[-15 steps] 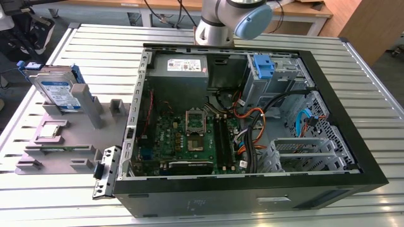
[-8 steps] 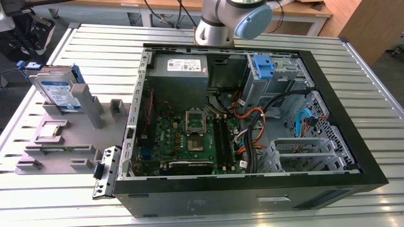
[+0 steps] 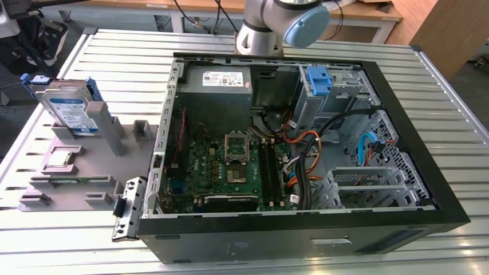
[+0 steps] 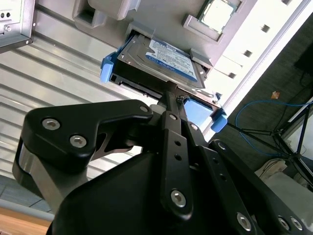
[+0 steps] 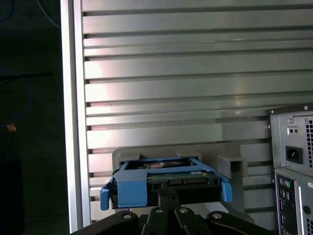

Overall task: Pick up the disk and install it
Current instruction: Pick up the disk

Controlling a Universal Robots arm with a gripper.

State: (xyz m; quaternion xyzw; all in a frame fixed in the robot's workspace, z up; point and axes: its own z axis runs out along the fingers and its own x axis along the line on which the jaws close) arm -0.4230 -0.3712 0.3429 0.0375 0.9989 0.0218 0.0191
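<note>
Disk (image 3: 73, 109): silver drive with a blue-and-white label, bright blue carrier round its edges. Stands on edge, leaning, in grey stand (image 3: 109, 133) at the exterior view's left, outside case (image 3: 306, 232). In both wrist views the carrier's blue tabs stick out at either end of the disk (image 4: 166, 61) (image 5: 166, 188).

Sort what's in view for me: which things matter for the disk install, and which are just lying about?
For the job: the disk in its blue carrier, standing in the grey holder; the gripper close to it; the open computer case.
Lying about or not needed: the processor chip beside the holder; the power-supply box; the cables inside the case.
</note>
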